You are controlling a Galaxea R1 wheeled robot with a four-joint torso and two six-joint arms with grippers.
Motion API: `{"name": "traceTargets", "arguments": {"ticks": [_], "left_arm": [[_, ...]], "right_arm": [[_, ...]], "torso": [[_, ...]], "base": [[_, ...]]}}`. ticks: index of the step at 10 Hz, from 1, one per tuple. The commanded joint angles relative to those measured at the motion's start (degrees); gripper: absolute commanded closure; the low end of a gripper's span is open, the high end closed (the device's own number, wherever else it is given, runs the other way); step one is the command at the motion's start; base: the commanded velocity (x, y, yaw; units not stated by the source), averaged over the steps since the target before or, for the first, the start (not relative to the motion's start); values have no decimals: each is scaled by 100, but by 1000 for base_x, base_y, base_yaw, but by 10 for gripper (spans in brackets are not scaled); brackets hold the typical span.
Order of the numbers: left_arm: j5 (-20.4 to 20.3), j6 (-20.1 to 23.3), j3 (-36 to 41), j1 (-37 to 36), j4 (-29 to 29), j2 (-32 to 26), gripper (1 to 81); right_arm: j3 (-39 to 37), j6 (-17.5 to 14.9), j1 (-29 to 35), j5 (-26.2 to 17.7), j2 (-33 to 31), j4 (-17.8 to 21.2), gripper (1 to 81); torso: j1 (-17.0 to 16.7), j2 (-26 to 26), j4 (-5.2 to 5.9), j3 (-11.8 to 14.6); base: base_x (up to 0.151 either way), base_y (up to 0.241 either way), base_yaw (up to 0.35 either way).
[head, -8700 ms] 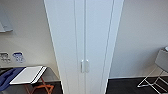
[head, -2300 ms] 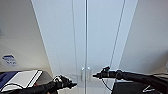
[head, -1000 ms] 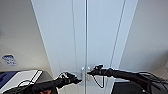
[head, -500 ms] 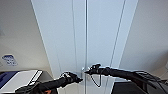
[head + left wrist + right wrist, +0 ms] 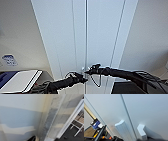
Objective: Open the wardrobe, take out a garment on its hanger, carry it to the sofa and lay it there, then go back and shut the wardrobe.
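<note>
The white wardrobe (image 5: 67,42) stands right in front of me with both slim doors shut, and the seam between them runs down the middle. Its two small white handles (image 5: 83,68) sit either side of that seam. In the right wrist view they show large, as the one handle (image 5: 124,130) and the other handle (image 5: 142,132). My left gripper (image 5: 81,78) reaches in from the lower left to just below the handles. From the right, my right gripper (image 5: 91,70) has its tip at the handles' height, against the seam. The garment and hanger are hidden behind the doors.
Pale wall flanks the wardrobe on both sides. A blue-and-white flat object (image 5: 20,81) lies at the lower left, and a dark shape (image 5: 125,88) sits low on the right. A white metal rack (image 5: 77,127) stands on dark floor beside the wardrobe's edge.
Since the oldest frame the camera has closed in on the wardrobe and both arms have come up. Over the last second the left gripper has crept right towards the seam. The right one has held still.
</note>
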Motion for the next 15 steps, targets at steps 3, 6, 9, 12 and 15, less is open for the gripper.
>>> {"name": "traceTargets", "arguments": {"ticks": [3, 6, 9, 12, 15], "left_arm": [[-169, 31, -225, -1243, 303, 597, 10], [-186, 5, 1049, -1164, 118, 360, 10], [-204, -145, 2329, -1041, 109, -105, 10], [-213, -145, 3317, -751, 136, -510, 10], [-204, -136, 4228, -610, 162, -965, 10]], "right_arm": [[375, -3, 856, 107, 164, 55, 10], [1061, 5, 689, 107, 67, 73, 10], [1657, 5, 566, 107, -20, 73, 10], [2309, 49, 443, 133, -320, 73, 10], [3126, 49, 259, 168, -812, 47, 10]], "torso": [[-2, 0, 0, 0], [-2, 0, 0, 0], [2, 2, 0, -2], [9, 11, 0, -5], [15, 15, 0, -7]], "base": [[0, 0, 0], [0, 0, 0], [0, 0, 0], [0, 0, 0], [0, 0, 0]]}}
